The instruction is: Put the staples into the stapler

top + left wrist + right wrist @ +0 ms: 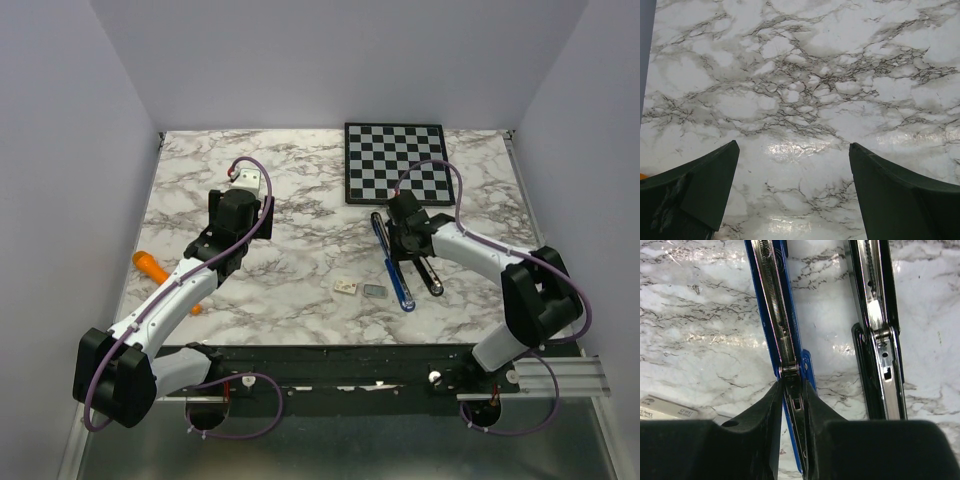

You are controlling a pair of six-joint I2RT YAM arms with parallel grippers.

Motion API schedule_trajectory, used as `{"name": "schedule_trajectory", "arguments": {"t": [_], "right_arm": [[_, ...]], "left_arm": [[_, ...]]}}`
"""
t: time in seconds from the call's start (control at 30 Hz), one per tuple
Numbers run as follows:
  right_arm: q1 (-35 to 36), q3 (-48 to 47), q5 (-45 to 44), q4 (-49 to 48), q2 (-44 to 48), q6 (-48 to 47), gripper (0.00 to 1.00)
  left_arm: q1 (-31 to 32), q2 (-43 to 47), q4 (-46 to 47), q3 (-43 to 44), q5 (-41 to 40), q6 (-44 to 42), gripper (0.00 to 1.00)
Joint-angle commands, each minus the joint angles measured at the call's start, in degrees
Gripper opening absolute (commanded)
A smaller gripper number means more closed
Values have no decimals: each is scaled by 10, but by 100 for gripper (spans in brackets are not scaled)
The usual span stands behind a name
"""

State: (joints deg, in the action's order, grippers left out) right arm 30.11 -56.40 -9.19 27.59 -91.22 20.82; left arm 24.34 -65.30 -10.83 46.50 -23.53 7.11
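1. Blue stapler (772, 300) with a silvery spring channel lay opened flat on the white marble-patterned table (300, 250). The right claw (792, 386) was drawn narrow on its metal rail just below the hinge, with a finger pressed to each side of the rail.
2. A black stapler (872, 290) with a chrome inner rail, also opened flat, lay just to the right of that claw. It ran parallel to the blue stapler and apart from it.
3. The small silvery-grey block of staples (374, 291) lay loose on the table, to the left of the right claw and nearer the arm bases. It was close to the blue stapler's near end without touching it, and neither claw held it.
4. A tiny white box (346, 287) sat just to the left of the staples.
5. The left claw (792, 150) was spread wide over bare marble, with nothing between its dark green fingers (700, 185). The staples and both staplers lay well off to its right.
6. A black-and-white chequered board (396, 162) lay beyond the right claw at the table's far edge.
7. A rounded orange object (150, 265) lay to the near left of the left claw. I could not tell what it was.
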Motion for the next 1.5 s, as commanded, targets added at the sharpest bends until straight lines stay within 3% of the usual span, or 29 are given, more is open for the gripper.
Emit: {"name": "schedule_trajectory", "arguments": {"t": [0.0, 0.27, 0.53, 0.63, 1.47], "right_arm": [[1, 20, 10, 46, 12, 77, 29], [28, -20, 8, 95, 75, 14, 63], [71, -7, 123, 107, 107, 37, 73], [87, 0, 122, 116, 96, 45, 78], [119, -28, 146, 108, -68, -14, 79]], "left_arm": [[-2, 1, -3, 10, 14, 10, 99], [-2, 8, -5, 10, 16, 11, 99], [-2, 17, -5, 10, 8, 9, 99], [-2, 17, -6, 10, 8, 9, 99], [-2, 14, -5, 10, 9, 8, 99]]}}
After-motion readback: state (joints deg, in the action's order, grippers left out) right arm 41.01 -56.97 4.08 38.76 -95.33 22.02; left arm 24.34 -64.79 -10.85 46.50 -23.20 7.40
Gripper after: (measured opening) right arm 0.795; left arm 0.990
